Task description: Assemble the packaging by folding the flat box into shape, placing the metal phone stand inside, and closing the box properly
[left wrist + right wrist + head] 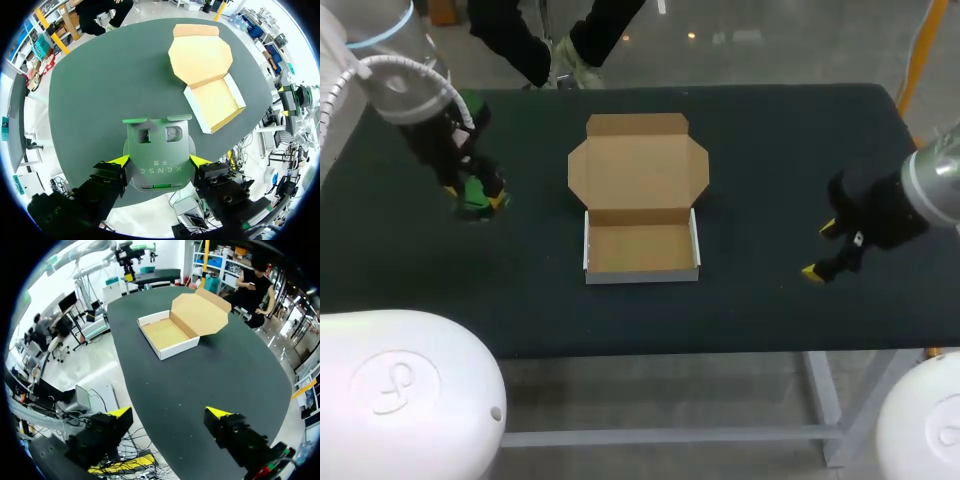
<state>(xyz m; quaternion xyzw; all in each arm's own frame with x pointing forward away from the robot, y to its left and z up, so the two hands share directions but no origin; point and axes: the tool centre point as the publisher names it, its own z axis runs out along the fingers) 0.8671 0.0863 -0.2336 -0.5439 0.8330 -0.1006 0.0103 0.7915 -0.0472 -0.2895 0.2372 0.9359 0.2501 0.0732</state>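
The cardboard box (641, 247) stands folded into a shallow tray at the table's middle, its lid (638, 165) lying open and flat behind it; nothing is inside. It also shows ahead of each wrist camera as box (215, 102) and box (170, 333). My left gripper (475, 198) hovers at the table's left, shut on the dark green metal phone stand (157, 152), its yellow-tipped fingers (117, 161) pressing the plate from both sides. My right gripper (823, 250) hangs over the table's right part, wide open, nothing between its fingers (216, 412).
The dark table top (770, 150) carries only the box. Its front edge lies close under the right gripper.
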